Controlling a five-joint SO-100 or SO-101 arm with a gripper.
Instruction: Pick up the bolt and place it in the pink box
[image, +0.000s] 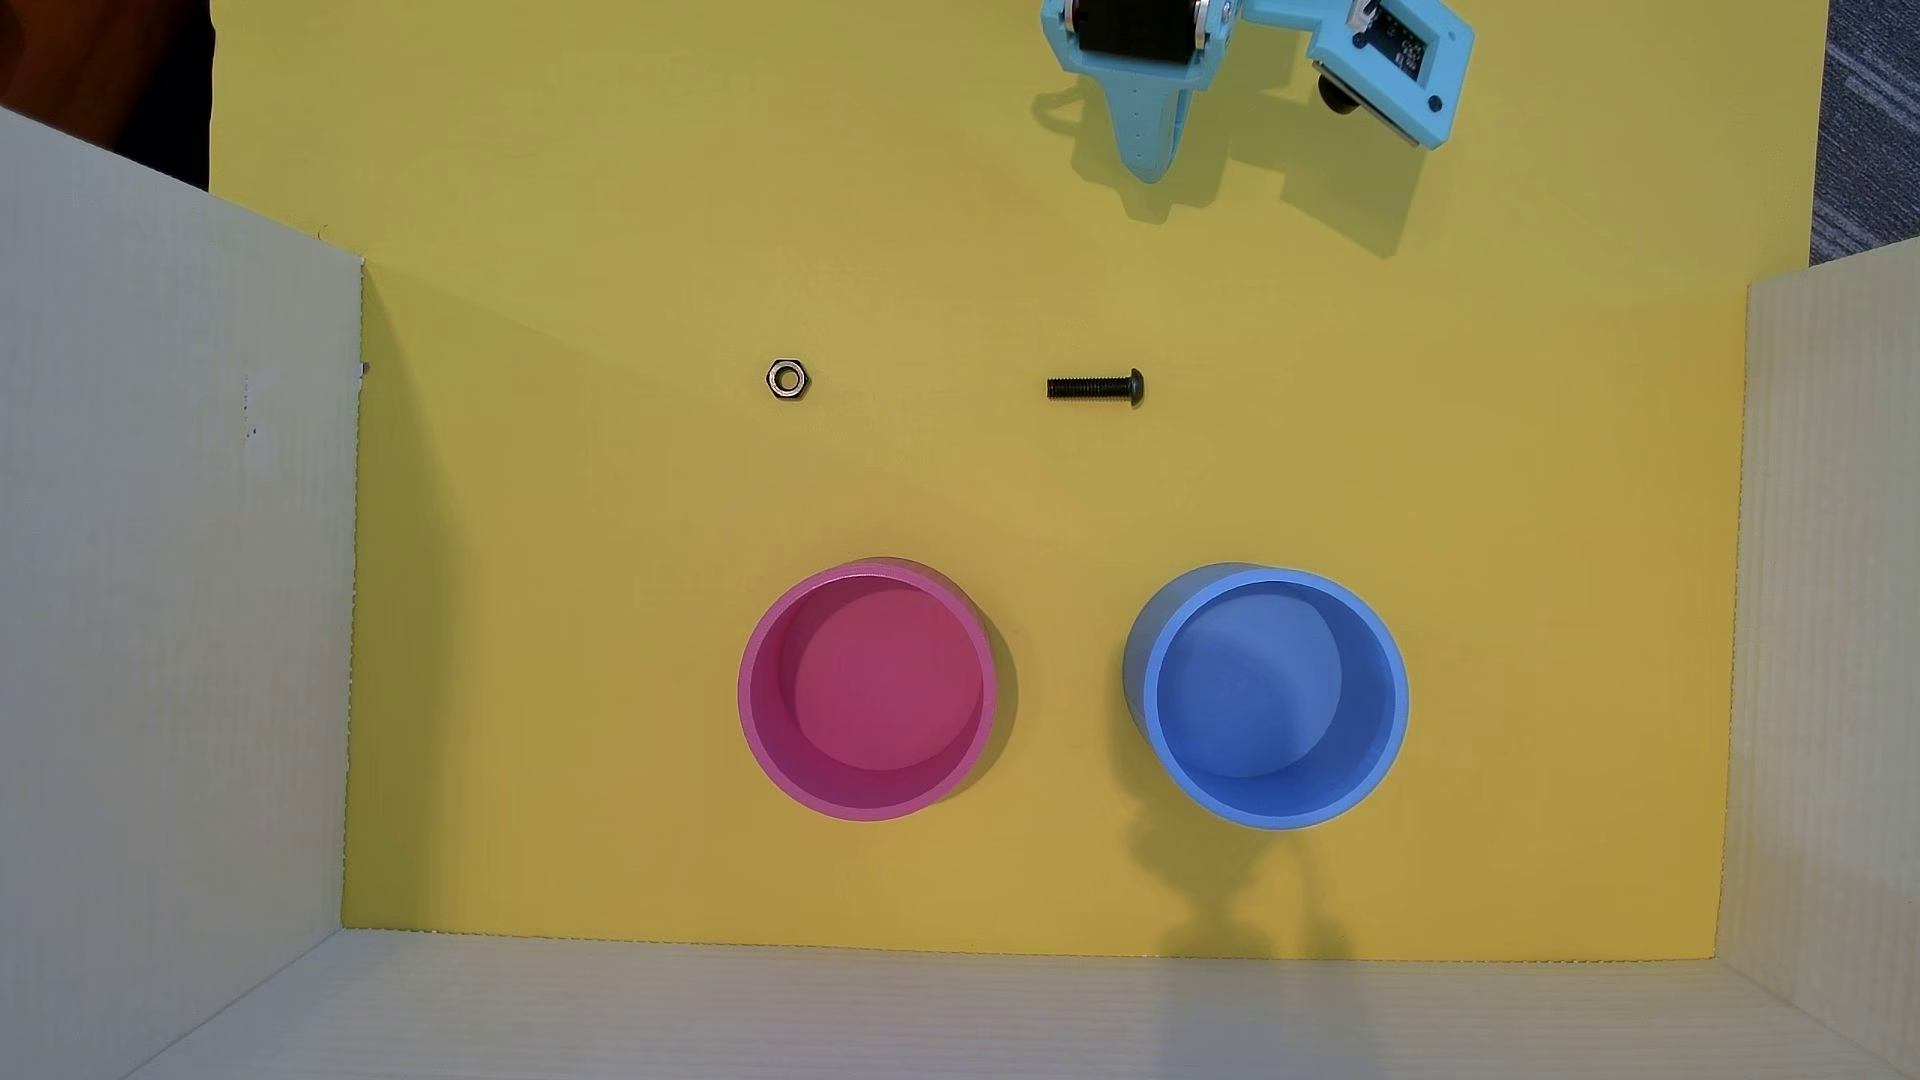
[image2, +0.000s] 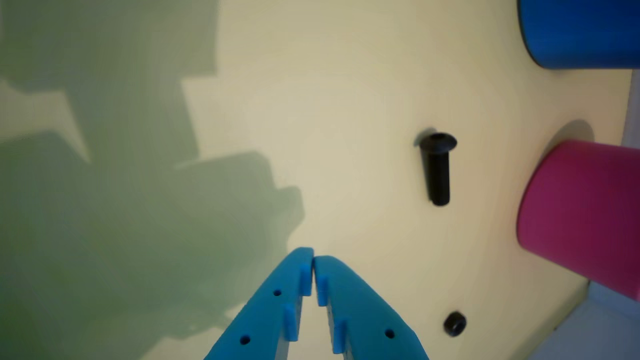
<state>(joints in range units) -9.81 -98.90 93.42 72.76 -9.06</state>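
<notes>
The bolt (image: 1096, 387) is small and black and lies flat on the yellow floor, head to the right in the overhead view. In the wrist view it (image2: 438, 167) lies up and right of my fingertips. The pink box (image: 868, 691) stands empty below the bolt and to its left; in the wrist view its side (image2: 585, 215) shows at the right edge. My light-blue gripper (image: 1148, 166) is at the top of the overhead view, well above the bolt. In the wrist view the gripper (image2: 313, 257) has its tips touching, shut and empty.
A blue round container (image: 1273, 696) stands right of the pink box, its side (image2: 580, 30) top right in the wrist view. A silver hex nut (image: 787, 378) lies left of the bolt, also seen low in the wrist view (image2: 454, 323). White corrugated walls (image: 177, 582) enclose the yellow floor.
</notes>
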